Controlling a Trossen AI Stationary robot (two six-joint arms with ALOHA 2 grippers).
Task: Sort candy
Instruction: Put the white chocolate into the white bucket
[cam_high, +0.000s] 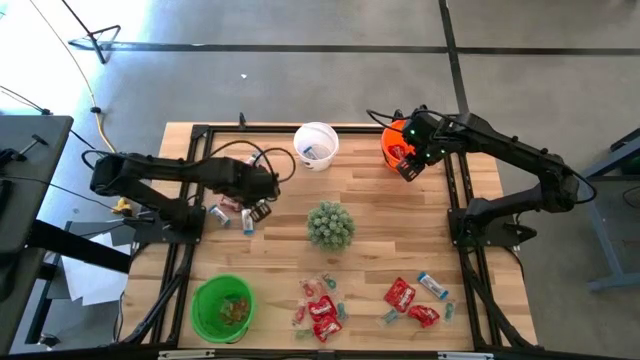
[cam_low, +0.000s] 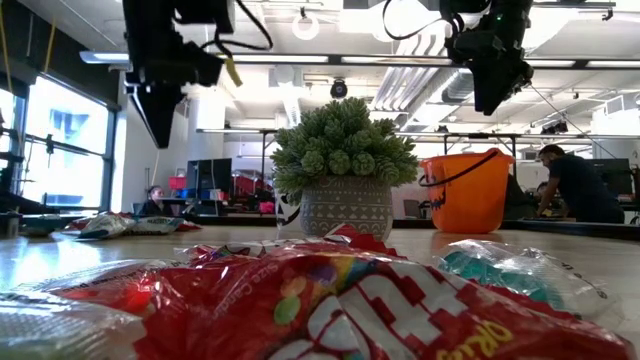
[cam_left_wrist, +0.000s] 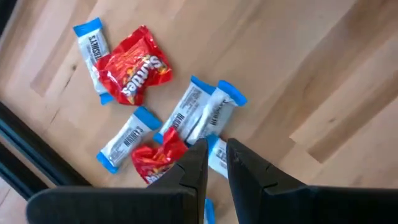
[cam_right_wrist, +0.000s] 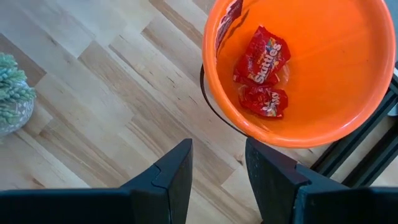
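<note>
**Candy sort: left hand over the blue bars, right hand beside the orange bucket**

Wooden surface (cam_high: 400, 240) carried everything, both arms reaching in from the sides.

Buckets: orange bucket (cam_right_wrist: 323, 74) at the far right edge, white bucket (cam_high: 316, 145) far centre, green bucket (cam_high: 222, 306) near left corner. Spiky green plant (cam_high: 330, 225) in a patterned pot sat mid-surface, between them.

Left hand (cam_left_wrist: 216, 163) hung over a small candy pile (cam_left_wrist: 155, 118) on the left side of the surface. Fingers (cam_left_wrist: 193, 168) were nearly pressed together, only a slim gap between them. A light blue-and-white bar (cam_left_wrist: 217, 155) showed right at the tips; can't tell whether it was actually pinched or just lying below. Pile there: several blue-and-white bars plus two red packets, some overlapping.

Right hand (cam_right_wrist: 217, 168) hovered just beside the orange bucket, over bare wood, fingers spread, nothing between them. Two red packets (cam_right_wrist: 261, 74) lay inside the orange bucket, touching each other.

Rest of the candy was along the near edge: a red-packet cluster (cam_high: 320, 310) near centre, and a second group (cam_high: 412, 298) of red packets with blue-and-white bars to the right. Small pieces sat in the green bucket, too small to identify. White bucket held something blue-and-white, unclear what.
</note>
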